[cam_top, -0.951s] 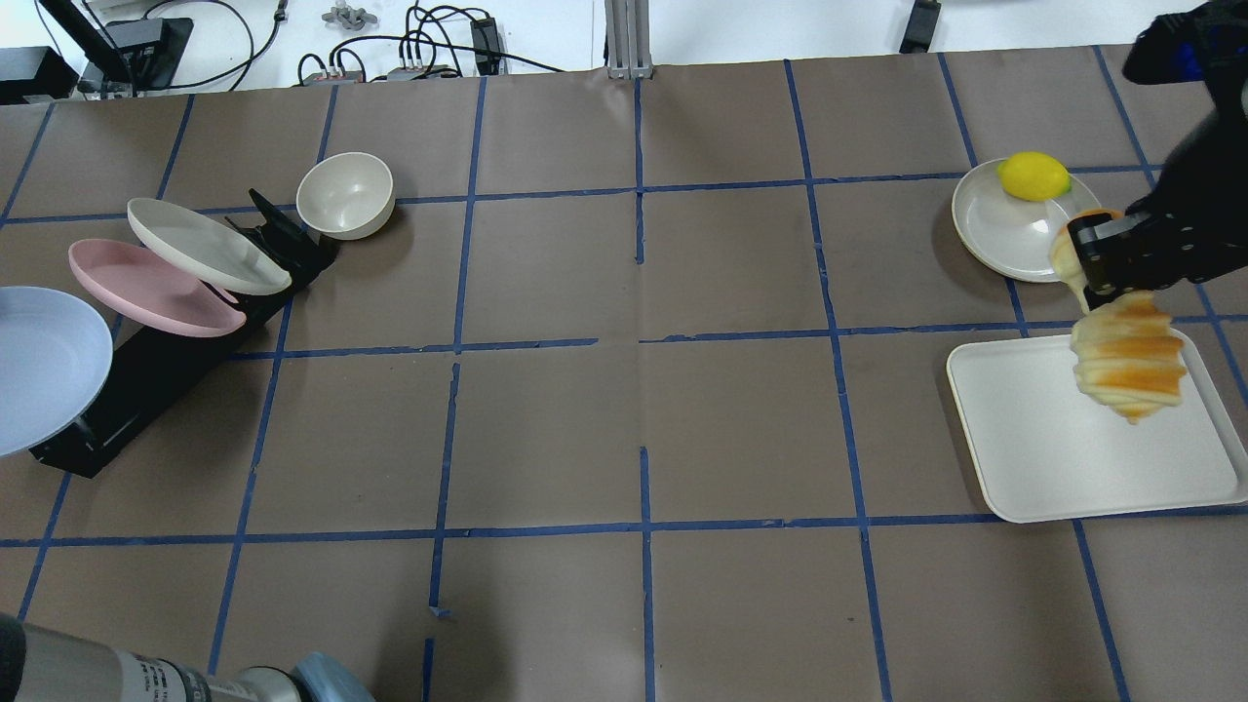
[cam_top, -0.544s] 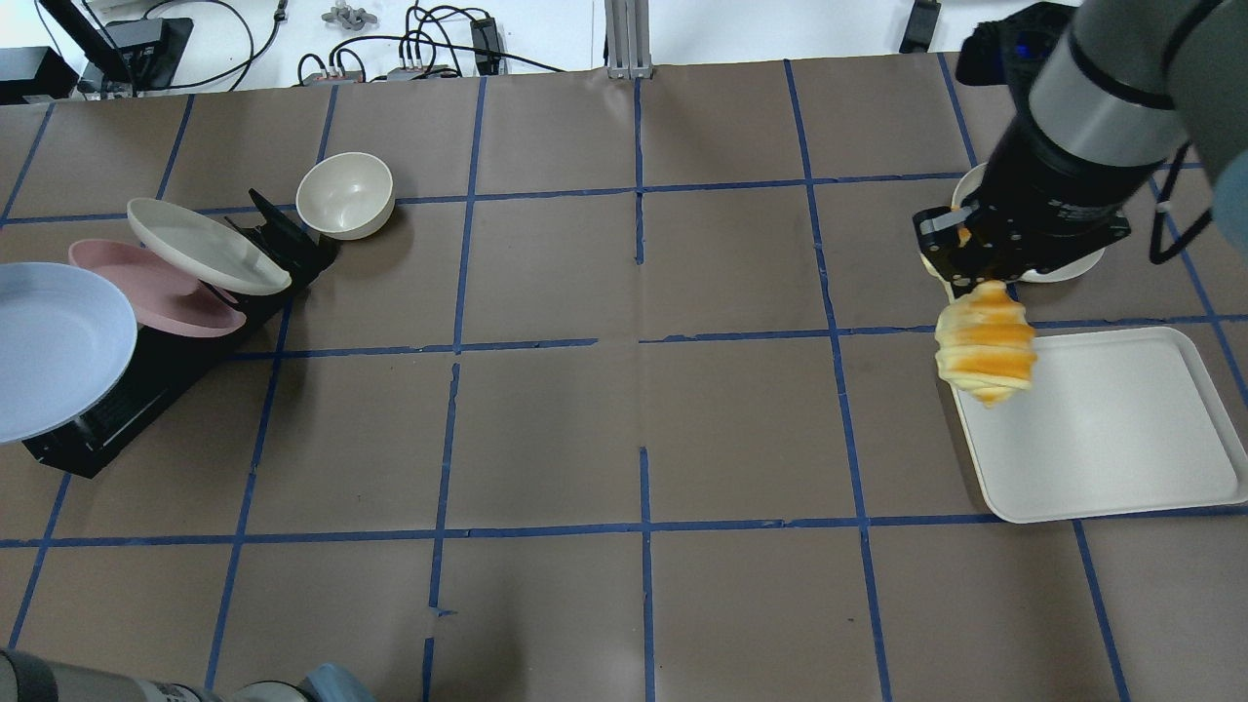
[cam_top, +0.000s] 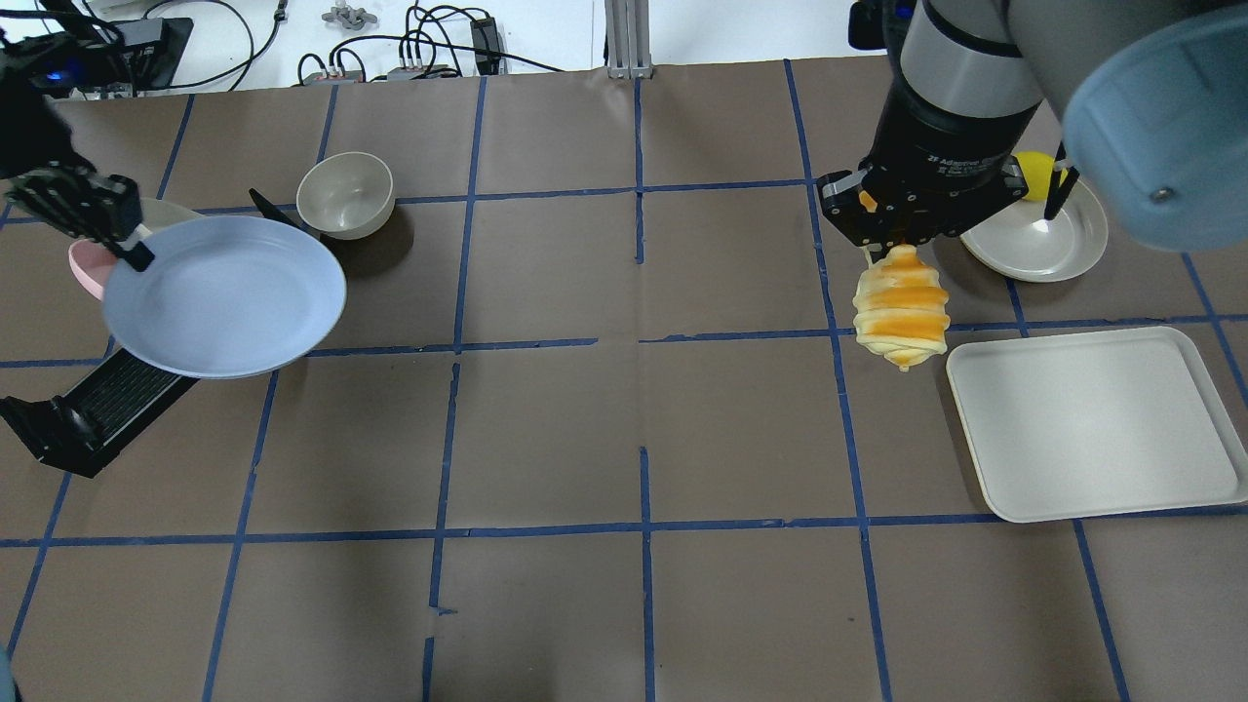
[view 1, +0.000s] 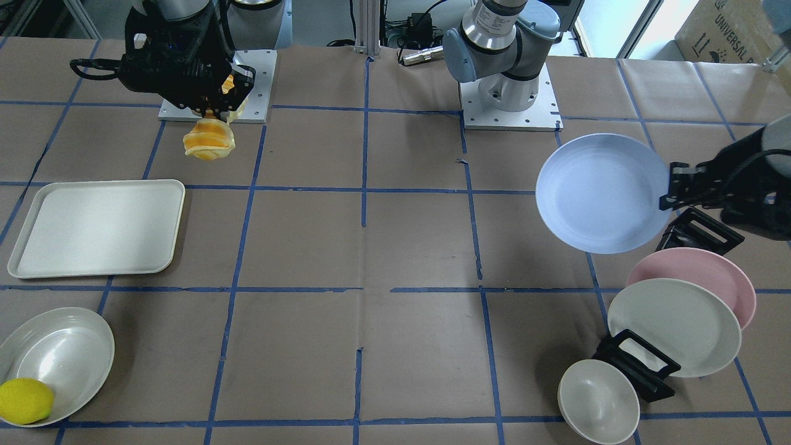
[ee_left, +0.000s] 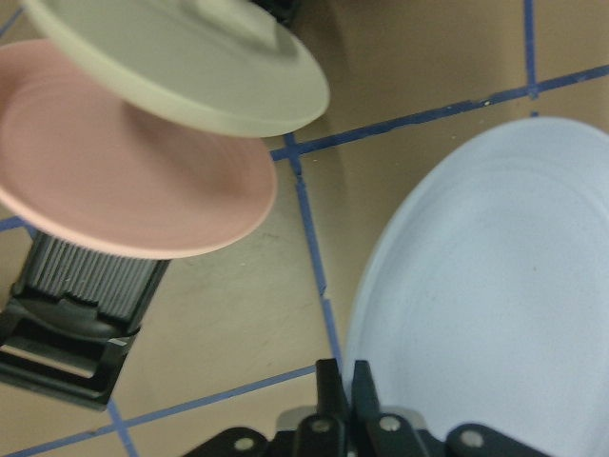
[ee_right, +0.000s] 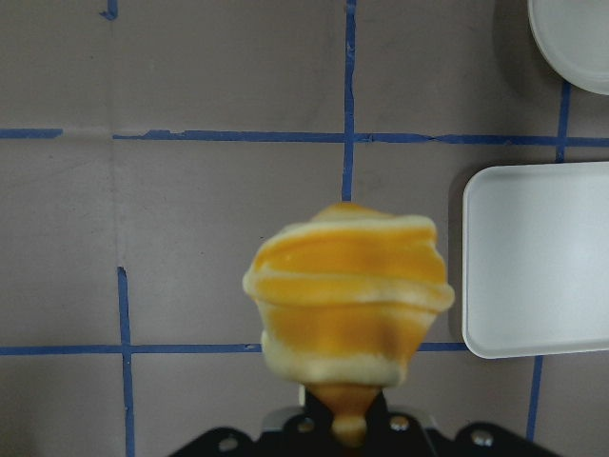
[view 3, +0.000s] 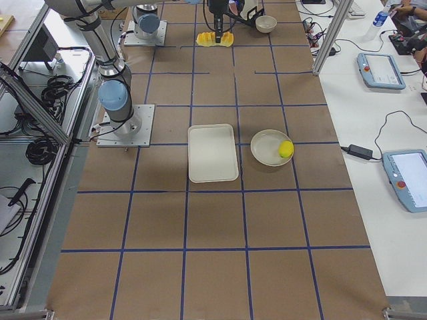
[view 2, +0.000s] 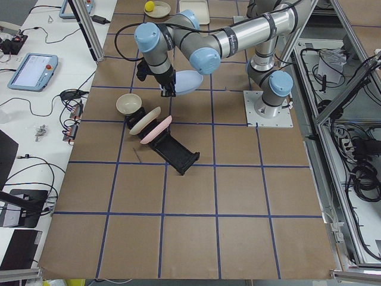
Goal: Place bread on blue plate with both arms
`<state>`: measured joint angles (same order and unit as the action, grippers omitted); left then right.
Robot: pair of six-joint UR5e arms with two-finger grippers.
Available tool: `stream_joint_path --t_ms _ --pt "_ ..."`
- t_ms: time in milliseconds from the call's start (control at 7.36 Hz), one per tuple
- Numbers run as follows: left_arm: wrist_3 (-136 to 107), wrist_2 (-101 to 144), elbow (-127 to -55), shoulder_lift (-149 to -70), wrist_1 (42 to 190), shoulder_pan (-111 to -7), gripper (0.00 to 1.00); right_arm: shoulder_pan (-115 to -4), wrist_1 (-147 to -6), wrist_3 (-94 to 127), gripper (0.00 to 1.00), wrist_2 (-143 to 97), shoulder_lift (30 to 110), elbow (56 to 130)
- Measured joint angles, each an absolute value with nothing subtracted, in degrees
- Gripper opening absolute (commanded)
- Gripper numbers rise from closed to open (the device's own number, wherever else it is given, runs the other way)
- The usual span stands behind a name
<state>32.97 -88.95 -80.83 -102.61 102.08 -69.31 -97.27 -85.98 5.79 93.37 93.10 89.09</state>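
My right gripper (cam_top: 882, 234) is shut on the middle of the bread (cam_top: 901, 307), an oblong loaf with orange and cream ridges that hangs in the air left of the white tray. It also shows in the front view (view 1: 210, 139) and the right wrist view (ee_right: 347, 290). My left gripper (cam_top: 132, 249) is shut on the rim of the blue plate (cam_top: 229, 297) and holds it up, roughly level, over the left of the table. The plate also shows in the front view (view 1: 599, 194) and the left wrist view (ee_left: 495, 295).
A black rack (cam_top: 93, 409) at the far left holds a pink plate (view 1: 710, 275) and a cream plate (view 1: 676, 324); a cream bowl (cam_top: 346, 195) stands beside it. A white tray (cam_top: 1097, 424) and a white plate (cam_top: 1048, 244) with a yellow lemon (view 1: 25, 400) lie at the right.
My right gripper has carried the bread left, off the tray toward the table's middle. My left gripper has lifted the blue plate off the rack and moved it right.
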Motion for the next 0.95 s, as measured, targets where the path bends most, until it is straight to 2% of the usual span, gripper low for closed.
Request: stream_joint_path --t_ms 544,951 --pt "16.36 -83.18 -89.35 -103.76 90.27 -86.99 0.14 -97.36 -86.12 5.03 0.07 93.72 90.65 89.12" --pt "5.61 -82.58 -93.76 -110.53 72.03 -97.68 0.14 -97.38 -87.53 4.35 0.08 91.85 87.67 89.79"
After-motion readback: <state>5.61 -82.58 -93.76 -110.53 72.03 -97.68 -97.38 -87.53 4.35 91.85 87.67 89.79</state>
